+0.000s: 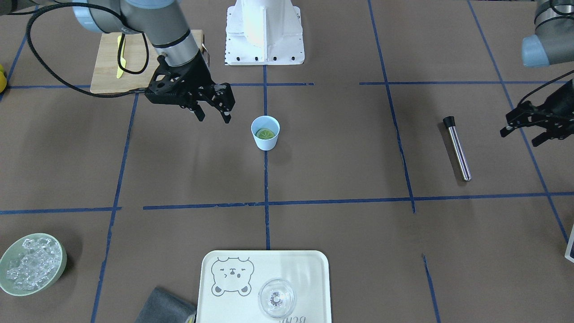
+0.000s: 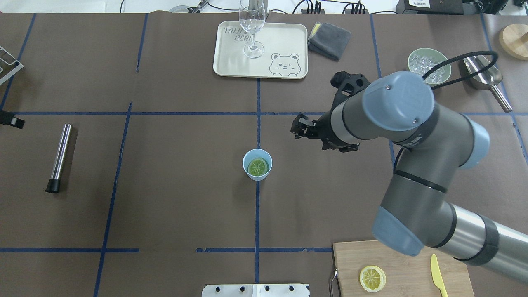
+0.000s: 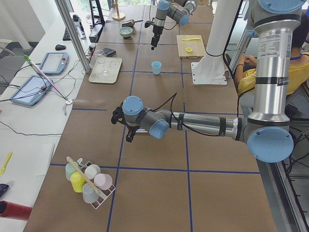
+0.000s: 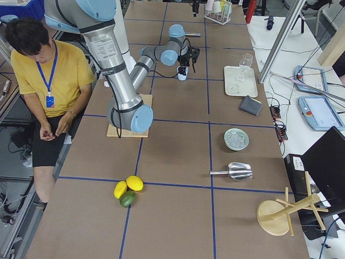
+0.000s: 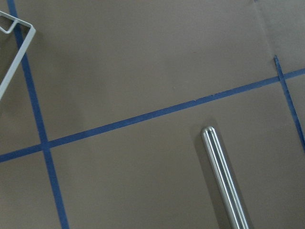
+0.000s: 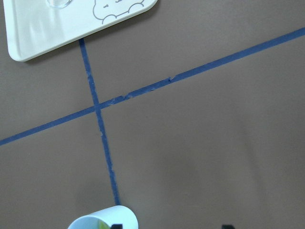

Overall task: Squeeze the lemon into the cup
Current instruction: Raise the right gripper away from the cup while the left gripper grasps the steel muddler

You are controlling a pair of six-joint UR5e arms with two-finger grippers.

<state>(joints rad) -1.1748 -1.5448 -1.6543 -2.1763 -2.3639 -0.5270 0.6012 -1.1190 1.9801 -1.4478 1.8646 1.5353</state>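
Wooden cutting board (image 2: 412, 264), nearest the robot, carries a spare slice (image 2: 372, 278) and a yellow knife (image 2: 438, 280). Farther out, at mid-tabletop, the cup (image 1: 265, 142) stands upright with the lemon (image 1: 265, 133) lying flat inside it. Whether any juice was pressed out cannot be seen. The right end effector (image 1: 214, 117) hovers near the cup, off to one side, fingers spread and empty. The left end effector (image 1: 522, 134), well apart beside a steel rod (image 2: 62, 152), is also spread and empty. Farthest away, a tray (image 2: 231, 62) holds a clear glass (image 2: 252, 29). The task looks unfinished.
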